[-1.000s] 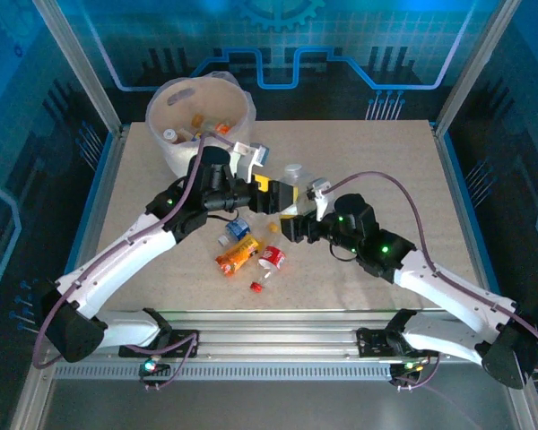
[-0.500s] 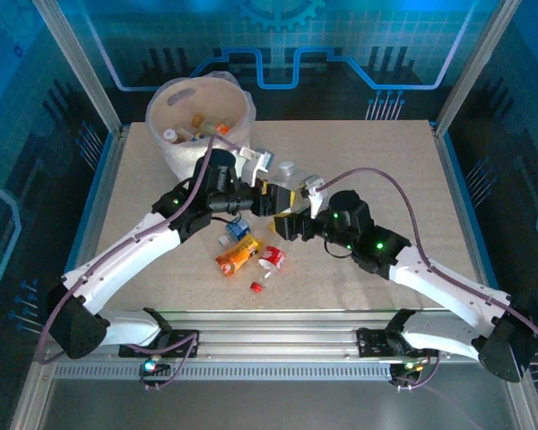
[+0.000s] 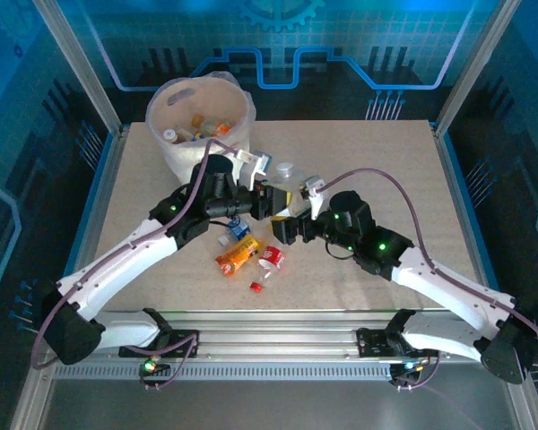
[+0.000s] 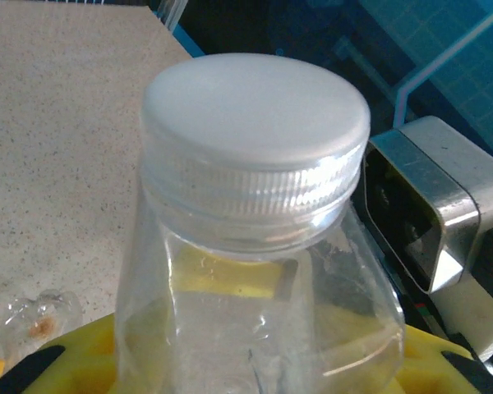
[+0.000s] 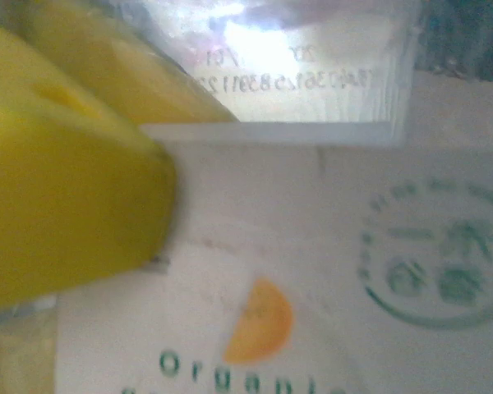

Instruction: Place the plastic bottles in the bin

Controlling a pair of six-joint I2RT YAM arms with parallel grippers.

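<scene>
A clear plastic bottle (image 3: 283, 179) with a white cap (image 4: 255, 107) hangs above the table's middle, between the two grippers. My left gripper (image 3: 267, 199) is shut on its body, and the yellow pads (image 4: 74, 361) press its sides. My right gripper (image 3: 298, 210) stands open round the same bottle, whose white label (image 5: 312, 271) sits close in front of the right wrist camera. Three more bottles lie on the table: a blue-labelled one (image 3: 238, 230), an orange one (image 3: 238, 257) and a red one (image 3: 271, 258). The white bin (image 3: 175, 152) stands at the back left with several bottles (image 3: 197, 121) inside.
The red bottle near the front of the table has its red cap on. A crumpled clear bottle (image 4: 37, 320) lies on the table below the left gripper. The right half of the table (image 3: 403, 170) is bare. Metal frame posts stand at the table's corners.
The left gripper has closed on the white-capped bottle. The right gripper has opened and let go of it. Both arms have hardly moved.
</scene>
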